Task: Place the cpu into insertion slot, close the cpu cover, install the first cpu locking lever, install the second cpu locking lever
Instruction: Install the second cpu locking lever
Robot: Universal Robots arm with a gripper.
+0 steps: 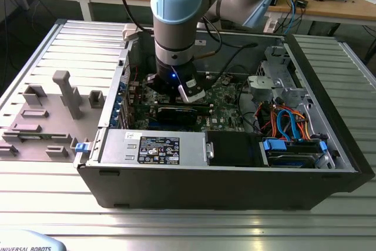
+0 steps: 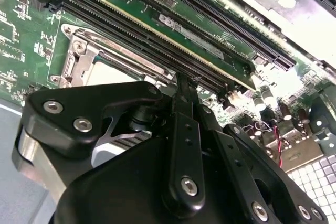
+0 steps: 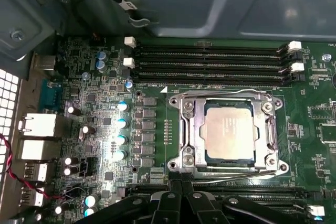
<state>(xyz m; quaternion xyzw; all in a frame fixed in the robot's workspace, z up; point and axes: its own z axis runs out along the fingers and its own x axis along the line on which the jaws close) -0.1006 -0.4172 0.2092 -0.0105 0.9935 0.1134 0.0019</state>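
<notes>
Both wrist views look closely at the insertion slot.

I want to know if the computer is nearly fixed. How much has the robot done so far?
The cpu already sits in the insertion slot, and the cpu cover lies flat around it, so those steps look done. The gripper hovers at the socket's edge by a thin metal lever. I cannot tell whether either locking lever is fully latched, so the levers may be what is left.

In the first wrist view the cpu, a flat square chip with a dull silver-grey top, lies level in the insertion slot. The cpu cover, a thin silver metal frame with a square window, lies flat around the chip, framing it on the green board.
</notes>
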